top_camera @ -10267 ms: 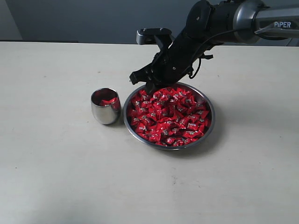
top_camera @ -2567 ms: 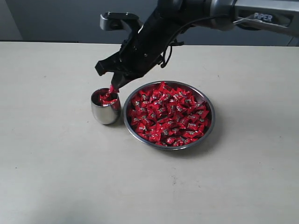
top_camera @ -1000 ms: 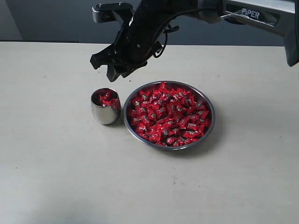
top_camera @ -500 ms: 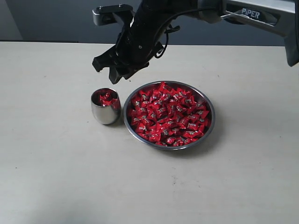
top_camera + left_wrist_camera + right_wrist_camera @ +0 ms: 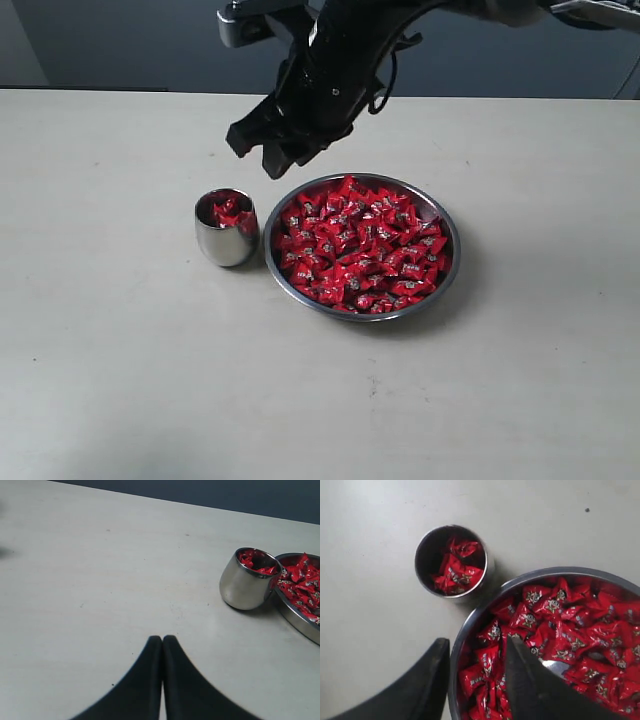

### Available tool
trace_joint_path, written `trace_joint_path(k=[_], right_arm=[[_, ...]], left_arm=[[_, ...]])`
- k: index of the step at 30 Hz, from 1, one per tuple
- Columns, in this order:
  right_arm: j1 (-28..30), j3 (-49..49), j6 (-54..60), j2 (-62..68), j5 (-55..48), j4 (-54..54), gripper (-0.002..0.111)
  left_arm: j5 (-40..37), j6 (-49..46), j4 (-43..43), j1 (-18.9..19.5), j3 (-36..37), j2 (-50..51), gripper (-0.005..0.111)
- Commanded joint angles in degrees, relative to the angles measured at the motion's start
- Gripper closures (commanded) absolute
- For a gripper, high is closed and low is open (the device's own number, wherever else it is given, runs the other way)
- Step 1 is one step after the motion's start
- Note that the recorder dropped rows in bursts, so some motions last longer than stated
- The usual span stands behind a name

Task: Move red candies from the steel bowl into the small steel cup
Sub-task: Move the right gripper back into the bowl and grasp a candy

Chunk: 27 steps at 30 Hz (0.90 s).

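Hovering over the far-left rim of the wide steel bowl (image 5: 430, 203), the black right gripper (image 5: 258, 155) is gaping empty; lowering here is risking clipping steel, scattering red wrapped candies (image 5: 360, 245) beside the small steel cup (image 5: 226, 245).

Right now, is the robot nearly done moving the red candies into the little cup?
Not nearly. Done: a few shiny red wrapped candies lie in the small polished steel cup. In hand: nothing; the black right gripper hangs open and empty over the edge of the wide shallow steel bowl. Left: that bowl is heaped with candies.
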<state>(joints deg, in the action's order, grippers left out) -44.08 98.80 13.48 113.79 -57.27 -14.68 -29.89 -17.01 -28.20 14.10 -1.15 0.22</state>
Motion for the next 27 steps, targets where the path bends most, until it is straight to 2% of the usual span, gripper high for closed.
trace_joint_path(k=[1, 9, 12, 16, 20, 27], right_arm=[[0.04, -5.95, 0.43, -2.00, 3.58, 1.11, 0.071], [0.04, -14.68, -0.58, -1.20, 13.66, 4.42, 0.071], [1.37, -14.55, -1.65, 1.44, 13.66, 3.50, 0.071], [6.03, -14.45, -1.65, 4.80, 14.38, -2.57, 0.071], [6.78, -14.42, -1.54, 6.58, 14.16, -2.57, 0.071], [6.78, -6.53, -0.50, 13.52, 8.45, -6.99, 0.071]], left_arm=[[0.36, 0.09, -0.06, 0.09, 0.10, -0.22, 0.106], [0.36, 0.09, -0.06, 0.09, 0.10, -0.22, 0.106], [0.36, 0.09, -0.06, 0.09, 0.10, -0.22, 0.106], [0.36, 0.09, -0.06, 0.09, 0.10, -0.22, 0.106], [0.10, 0.09, -0.06, 0.09, 0.10, -0.22, 0.106], [0.10, 0.09, -0.06, 0.09, 0.10, -0.22, 0.106]])
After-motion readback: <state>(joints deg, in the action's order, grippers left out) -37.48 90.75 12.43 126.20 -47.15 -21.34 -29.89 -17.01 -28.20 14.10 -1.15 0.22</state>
